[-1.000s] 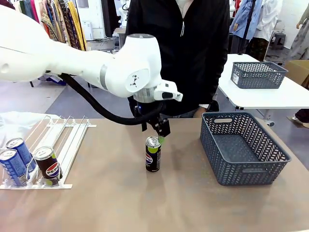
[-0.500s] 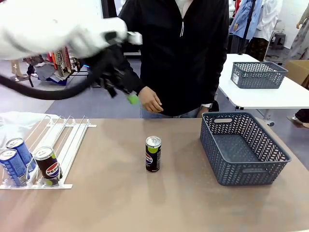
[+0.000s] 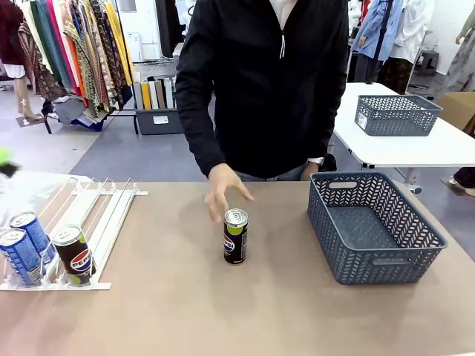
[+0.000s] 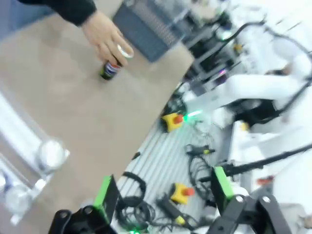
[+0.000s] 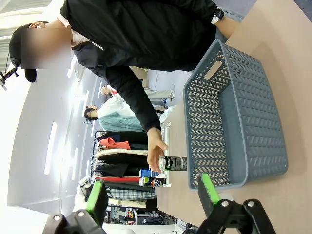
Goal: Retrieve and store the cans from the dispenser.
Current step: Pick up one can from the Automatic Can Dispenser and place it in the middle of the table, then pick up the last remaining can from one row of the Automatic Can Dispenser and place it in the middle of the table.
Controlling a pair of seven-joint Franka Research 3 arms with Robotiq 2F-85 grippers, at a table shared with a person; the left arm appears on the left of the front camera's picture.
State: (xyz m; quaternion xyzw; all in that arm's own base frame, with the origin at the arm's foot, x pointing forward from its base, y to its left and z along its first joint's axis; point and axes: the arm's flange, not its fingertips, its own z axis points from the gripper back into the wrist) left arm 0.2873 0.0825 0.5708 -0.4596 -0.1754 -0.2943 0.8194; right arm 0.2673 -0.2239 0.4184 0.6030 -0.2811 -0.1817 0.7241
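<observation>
A lone can point(image 3: 235, 239), black with the round logo, stands upright on the tabletop point(image 3: 223, 311), about midway between the dispenser point(image 3: 111, 211) on the robot's left and the grey-blue basket point(image 3: 375, 259) on its right. Its long axis is vertical and its silver top faces up. The person's hand point(image 3: 223, 194) is by far the nearest thing to it. It reaches down from the far side with the arm extended and the fingers curled at the can's rim, though I cannot tell whether they actually close on it. The basket lies just to the can's right, so carrying it there looks like a short sideways lift for that hand. The left tool point(image 4: 163, 192) hangs high and well apart, tilted so that its camera looks down across the tabletop at the hand and can far off. Its green-padded fingers are spread as wide as they go, with nothing between them. The right tool point(image 5: 152, 195) also stands wide apart and empty, off beyond the basket's near side. The racked cans point(image 3: 74, 252) — one black, two blue — rest against the front stops at the dispenser's low end. They are closest to the left arm's side, so the next fetch would likely fall to that arm.
</observation>
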